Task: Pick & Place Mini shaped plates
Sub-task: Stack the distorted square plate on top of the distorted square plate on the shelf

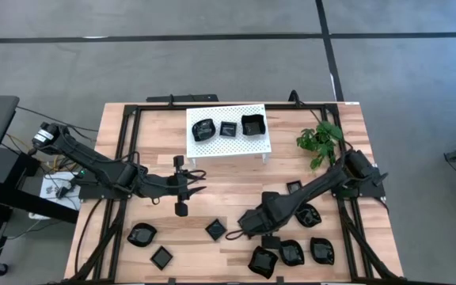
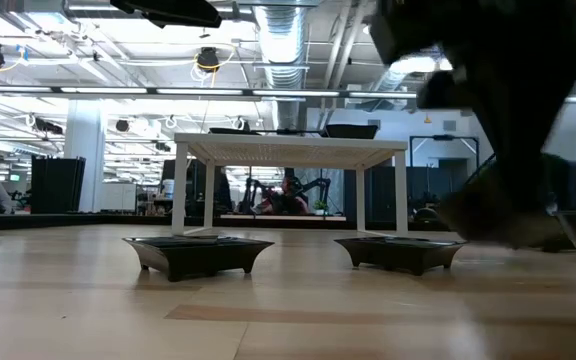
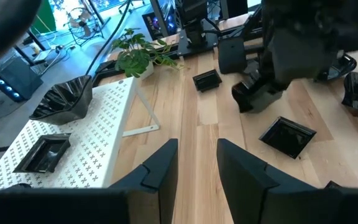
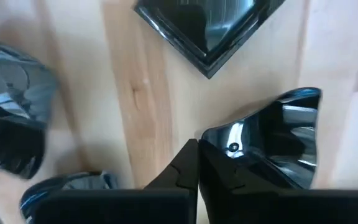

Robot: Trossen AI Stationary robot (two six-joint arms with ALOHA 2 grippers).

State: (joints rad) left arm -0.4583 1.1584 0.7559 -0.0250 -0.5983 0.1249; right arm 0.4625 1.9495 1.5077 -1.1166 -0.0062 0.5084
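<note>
The mini shaped plates are glossy black dishes. Three sit on the white rack (image 1: 228, 131). Others lie on the table: two at the near left (image 1: 141, 234), one square (image 1: 216, 229), and several at the near right (image 1: 291, 253). My right gripper (image 1: 242, 227) is low over the table beside the square plate and is shut on a wavy-rimmed plate (image 4: 272, 140). The square plate (image 4: 207, 25) lies just beyond it. My left gripper (image 1: 195, 184) hovers open in front of the rack, its fingers (image 3: 166, 168) level and touching nothing. My right gripper pinches the wavy-rimmed plate by its rim (image 4: 229, 140), right at the fingertips (image 4: 194, 171). The fingers point almost straight down. The plate stands tilted on its edge beside the fingers. Whether it is clear of the table, I cannot tell.
A green leafy plant (image 1: 321, 141) stands at the table's far right, close to the right arm. The rack stands on thin legs (image 2: 290, 150) at the far middle. Bare wood lies between the rack and the near plates.
</note>
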